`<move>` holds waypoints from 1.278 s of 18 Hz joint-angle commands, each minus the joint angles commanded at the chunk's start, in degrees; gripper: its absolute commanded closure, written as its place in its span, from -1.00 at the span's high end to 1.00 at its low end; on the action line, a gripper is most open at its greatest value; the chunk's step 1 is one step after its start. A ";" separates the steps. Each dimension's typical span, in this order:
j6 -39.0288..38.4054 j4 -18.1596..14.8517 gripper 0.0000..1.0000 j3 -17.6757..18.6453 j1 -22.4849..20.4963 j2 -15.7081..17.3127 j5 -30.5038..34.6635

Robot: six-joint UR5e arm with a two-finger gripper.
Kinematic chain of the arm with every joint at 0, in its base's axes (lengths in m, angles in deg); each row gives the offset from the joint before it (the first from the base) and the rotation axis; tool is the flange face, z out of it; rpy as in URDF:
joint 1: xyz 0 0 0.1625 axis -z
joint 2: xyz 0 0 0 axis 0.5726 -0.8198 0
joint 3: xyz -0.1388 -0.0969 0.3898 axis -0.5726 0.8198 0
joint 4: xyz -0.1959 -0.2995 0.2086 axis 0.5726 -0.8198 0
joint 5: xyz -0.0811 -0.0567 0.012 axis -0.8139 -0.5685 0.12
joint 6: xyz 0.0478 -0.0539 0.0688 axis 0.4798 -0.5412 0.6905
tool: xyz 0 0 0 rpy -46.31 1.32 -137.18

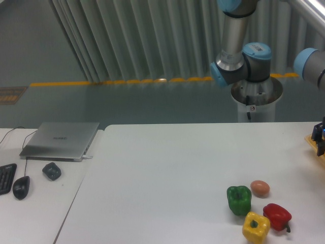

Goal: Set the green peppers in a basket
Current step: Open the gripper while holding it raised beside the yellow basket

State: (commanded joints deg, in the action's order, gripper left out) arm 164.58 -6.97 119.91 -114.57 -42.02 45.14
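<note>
The green pepper (238, 199) stands upright on the white table, right of centre near the front, with its stem up. The basket (314, 144) shows only as a yellow-orange rim sliver at the right edge of the view. My gripper (320, 136) is a dark shape cut off by the right edge, hovering over that rim and far from the green pepper. So little of it is inside the frame that its jaws cannot be read. Nothing is seen held in it.
A brown egg-like object (260, 188), a red pepper (277, 215) and a yellow pepper (255, 227) crowd the green one. A closed laptop (61, 140), two mice (51, 171) and a keyboard corner (6, 178) lie at the left. The arm's base (255, 96) stands behind the table.
</note>
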 joint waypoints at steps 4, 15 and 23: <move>-2.10 0.18 1.00 -0.26 1.31 -0.18 -0.35; -16.86 5.18 1.00 0.18 3.34 -0.53 -6.13; -26.63 5.71 1.00 0.26 2.55 -0.18 -12.39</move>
State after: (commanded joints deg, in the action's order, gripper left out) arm 137.95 -1.25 120.17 -112.02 -42.19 32.75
